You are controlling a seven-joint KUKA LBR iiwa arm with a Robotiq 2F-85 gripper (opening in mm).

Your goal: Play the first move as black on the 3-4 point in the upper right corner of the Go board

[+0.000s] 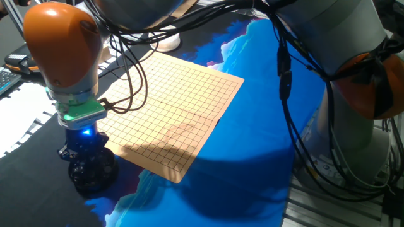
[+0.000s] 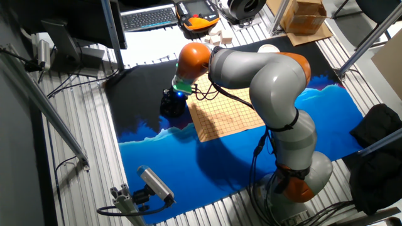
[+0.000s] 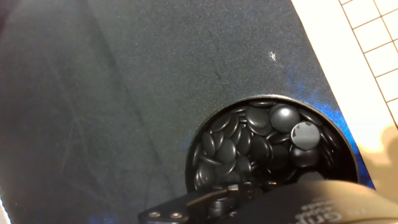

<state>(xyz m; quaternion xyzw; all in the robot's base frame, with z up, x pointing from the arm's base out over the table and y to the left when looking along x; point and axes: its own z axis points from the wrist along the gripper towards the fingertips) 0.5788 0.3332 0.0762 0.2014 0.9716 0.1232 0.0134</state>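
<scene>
The gripper (image 1: pixel 86 153) hung low over the black bowl (image 3: pixel 272 149) at the Go board's (image 1: pixel 169 108) seven o'clock edge — jaws hidden, width unclear. Black stones (image 3: pixel 285 116) lay heaped inside; none sat on the grid. Picking one was the step in hand — next, a clean pinch.

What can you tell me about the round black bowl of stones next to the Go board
The round black bowl is a low dark container with a thin rim, heaped with glossy black lens-shaped stones. It stands upright on dark cloth, just off the edge of the tan gridded Go board. The gripper hangs right over it; whether its fingers touch the stones cannot be seen.
</scene>
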